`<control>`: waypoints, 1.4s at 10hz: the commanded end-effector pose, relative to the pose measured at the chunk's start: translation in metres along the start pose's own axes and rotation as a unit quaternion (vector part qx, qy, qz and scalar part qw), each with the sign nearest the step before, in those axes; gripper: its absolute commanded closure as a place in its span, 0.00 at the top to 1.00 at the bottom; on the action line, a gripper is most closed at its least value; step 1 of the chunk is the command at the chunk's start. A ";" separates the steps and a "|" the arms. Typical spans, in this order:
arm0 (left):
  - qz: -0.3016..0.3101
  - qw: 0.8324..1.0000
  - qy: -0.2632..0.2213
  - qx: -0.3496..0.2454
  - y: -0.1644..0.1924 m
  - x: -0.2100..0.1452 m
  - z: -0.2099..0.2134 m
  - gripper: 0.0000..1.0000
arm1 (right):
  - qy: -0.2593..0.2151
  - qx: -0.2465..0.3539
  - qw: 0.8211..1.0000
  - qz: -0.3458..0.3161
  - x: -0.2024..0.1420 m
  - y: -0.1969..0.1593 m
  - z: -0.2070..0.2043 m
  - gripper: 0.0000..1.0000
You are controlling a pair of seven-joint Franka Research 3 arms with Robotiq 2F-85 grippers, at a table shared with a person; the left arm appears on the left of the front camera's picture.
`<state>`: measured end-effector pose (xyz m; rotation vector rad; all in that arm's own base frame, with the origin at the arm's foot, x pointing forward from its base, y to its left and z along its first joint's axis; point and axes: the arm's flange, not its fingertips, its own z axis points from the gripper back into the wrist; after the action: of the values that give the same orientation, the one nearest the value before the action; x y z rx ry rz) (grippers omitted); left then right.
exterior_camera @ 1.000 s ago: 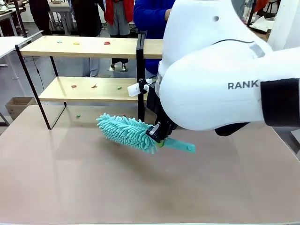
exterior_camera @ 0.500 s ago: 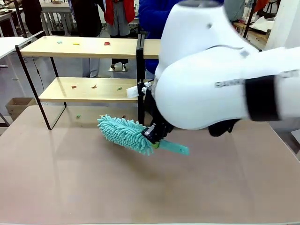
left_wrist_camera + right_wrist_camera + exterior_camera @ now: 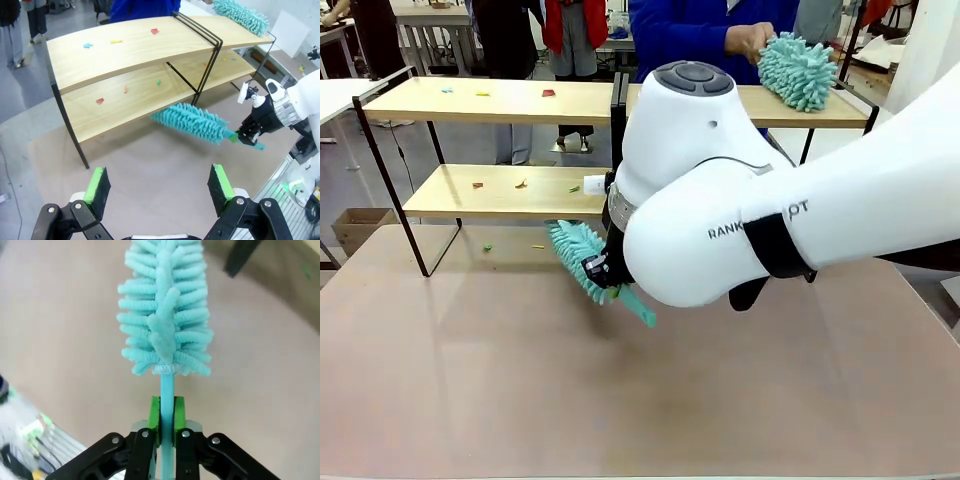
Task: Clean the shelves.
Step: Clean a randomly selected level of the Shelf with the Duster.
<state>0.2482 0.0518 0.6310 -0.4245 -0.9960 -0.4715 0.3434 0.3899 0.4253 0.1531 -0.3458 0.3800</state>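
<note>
The right gripper (image 3: 601, 272), clamped on the handle of the fluffy teal microfibre duster (image 3: 574, 248), has swung its head toward the lower board of the light-wood, black-framed shelves (image 3: 500, 101) (coloured scraps (image 3: 478, 184) lie there), so sweeping seems near. The left gripper (image 3: 159, 186) gapes wide, empty.

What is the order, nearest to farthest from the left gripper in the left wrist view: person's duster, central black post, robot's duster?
1. The robot's duster, in the right gripper, before the shelves.
2. The central black post, mid-shelves.
3. The person's duster, at the top board's far end.
</note>
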 end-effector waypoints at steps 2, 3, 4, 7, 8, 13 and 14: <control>0.002 1.000 0.000 -0.001 0.000 0.000 -0.001 1.00 | -0.032 -0.054 0.996 -0.064 0.019 0.007 -0.032 0.12; 0.002 1.000 0.000 -0.001 0.000 0.000 -0.001 1.00 | -0.031 -0.055 0.995 -0.077 0.023 0.006 -0.039 0.12; 0.002 1.000 0.000 -0.001 0.000 0.000 -0.001 1.00 | -0.038 -0.058 0.994 -0.086 0.025 0.004 -0.046 0.12; 0.002 1.000 0.000 -0.001 0.000 0.000 -0.001 1.00 | -0.061 -0.037 0.991 -0.115 0.035 0.005 -0.072 0.12; 0.002 1.000 0.000 -0.001 0.000 0.000 -0.001 1.00 | -0.073 -0.025 0.988 -0.134 0.038 0.011 -0.085 0.12; 0.002 1.000 0.000 -0.001 0.000 0.000 -0.001 1.00 | -0.056 -0.019 0.987 -0.148 0.060 0.025 -0.106 0.12; 0.002 1.000 0.000 -0.001 0.000 0.000 -0.001 1.00 | -0.026 -0.009 0.989 -0.145 0.065 0.026 -0.107 0.12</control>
<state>0.2482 0.0518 0.6311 -0.4245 -0.9961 -0.4716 0.4148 0.4503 0.3431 0.1989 -0.4142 0.0729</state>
